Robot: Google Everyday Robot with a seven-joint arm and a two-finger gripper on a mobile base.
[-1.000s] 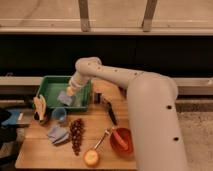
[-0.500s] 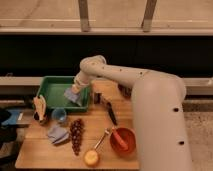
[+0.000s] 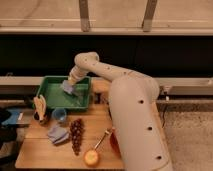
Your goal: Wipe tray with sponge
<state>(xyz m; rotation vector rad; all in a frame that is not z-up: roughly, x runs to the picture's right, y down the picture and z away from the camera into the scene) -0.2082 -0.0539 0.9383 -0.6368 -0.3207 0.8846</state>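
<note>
A green tray (image 3: 50, 85) sits at the back left of the wooden table. My gripper (image 3: 70, 83) reaches down into the tray from the right, on the end of the white arm (image 3: 100, 70). A pale blue sponge (image 3: 67, 88) is in the gripper and rests against the tray's floor near its middle.
On the table in front of the tray are a small blue cup (image 3: 59, 115), a blue-grey cloth (image 3: 58, 134), a bunch of dark grapes (image 3: 76, 134), an orange (image 3: 91, 158), a wooden-handled utensil (image 3: 101, 140) and a tan object (image 3: 39, 107). My white body (image 3: 135, 125) hides the table's right side.
The camera view has not shifted, so the table sits the same in frame. My gripper with the sponge has moved slightly across the tray floor.
</note>
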